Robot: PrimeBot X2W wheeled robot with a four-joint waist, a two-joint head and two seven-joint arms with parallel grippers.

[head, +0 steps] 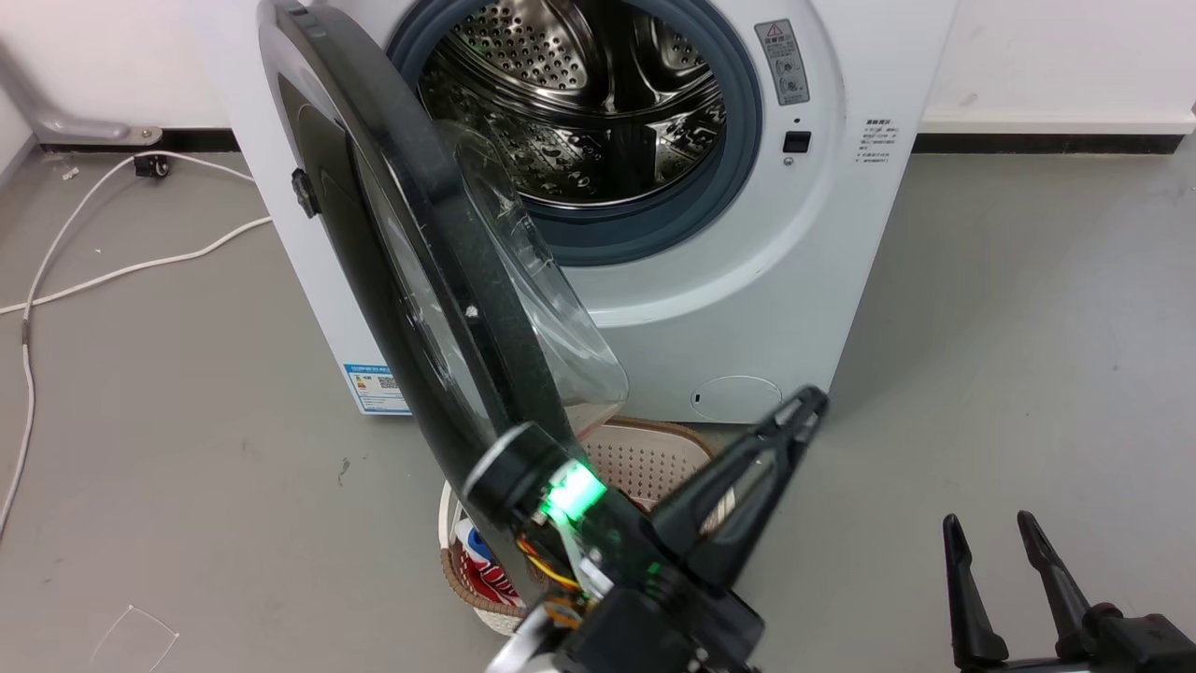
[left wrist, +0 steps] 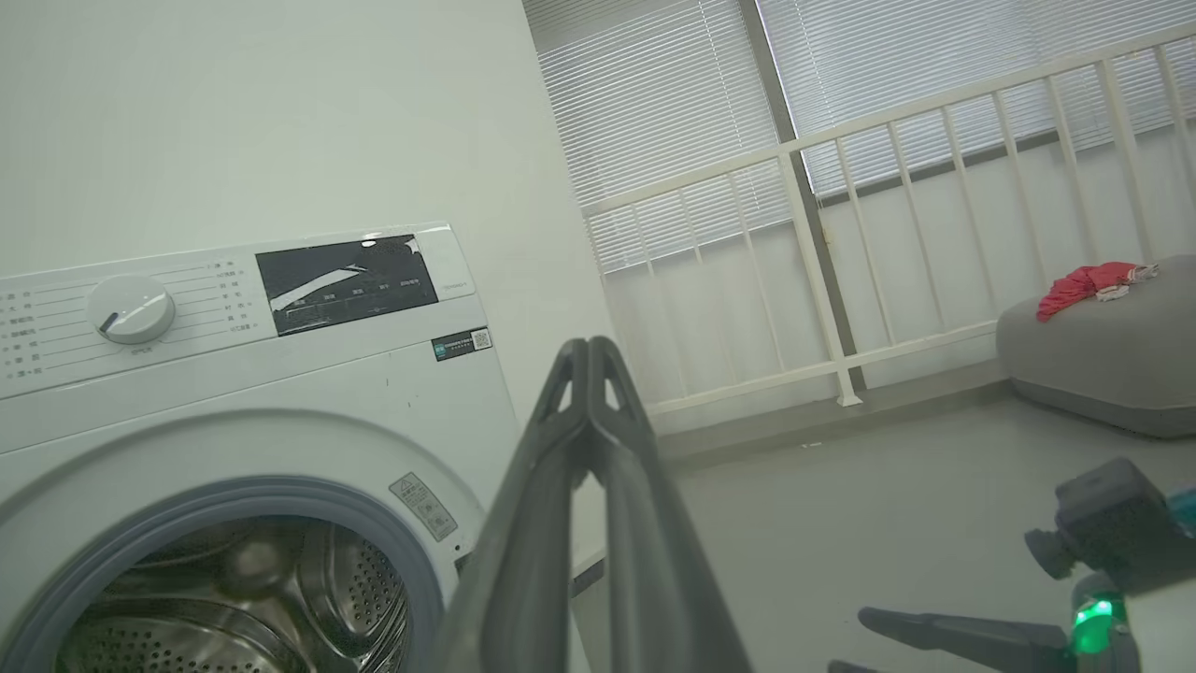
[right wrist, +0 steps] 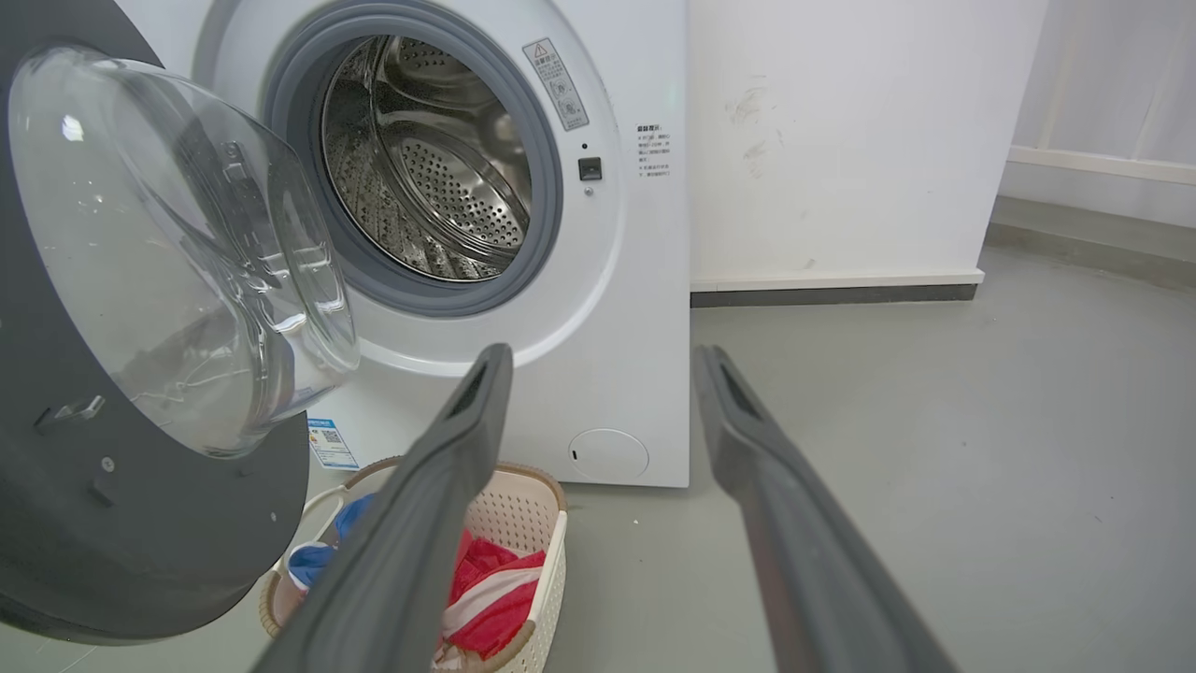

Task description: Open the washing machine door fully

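**Washer with door swung out: items on view**

Washer: white, drum exposed.
Door: black with a glass bowl, swung out on the washer's hinge side, roughly square to its front.
Basket: on the floor before the washer, beneath the door.
Left gripper: fingers pressed together, empty, before the washer's low flap.
Right gripper: fingers spread, empty, farther out from the washer.

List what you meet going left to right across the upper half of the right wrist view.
washing machine door → steel drum → warning label → white wall → pale rail
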